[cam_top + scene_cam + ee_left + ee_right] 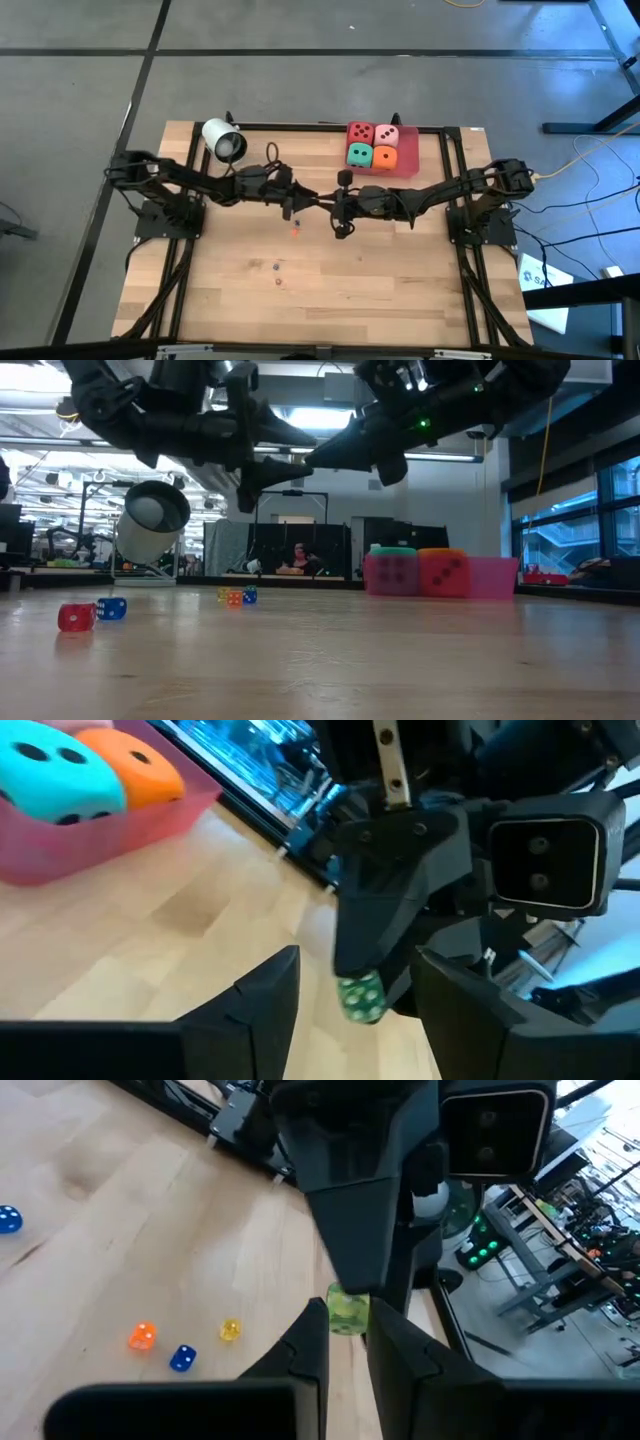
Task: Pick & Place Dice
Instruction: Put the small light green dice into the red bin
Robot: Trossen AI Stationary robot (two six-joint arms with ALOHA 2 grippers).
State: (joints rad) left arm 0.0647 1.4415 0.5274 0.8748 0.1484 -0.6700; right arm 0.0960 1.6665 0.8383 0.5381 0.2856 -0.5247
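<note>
Overhead, both arms meet above the middle of the worktop (pixel 230 300). The left end effector (pixel 303 200) and right end effector (pixel 336 207) sit tip to tip, and whatever lies between them is too small to make out. The four soft dice (pixel 373 145) sit in the red tray (pixel 408 168), just beyond the right end effector. A white cylinder (pixel 222 140) lies beyond the left arm. The near half of the worktop lies open.

At table height, both arms hang cut off at the top, well clear of the wood. A few small dice (pixel 76 617) are scattered under them.

From the left wrist, that arm's fingers (pixel 265 1000) stand spread. The small green die (pixel 360 997) sits between them, pinched by the opposite end effector.

From the right wrist, its fingers (pixel 310 1345) are pressed onto the small green die. Open boards lie beside them.
</note>
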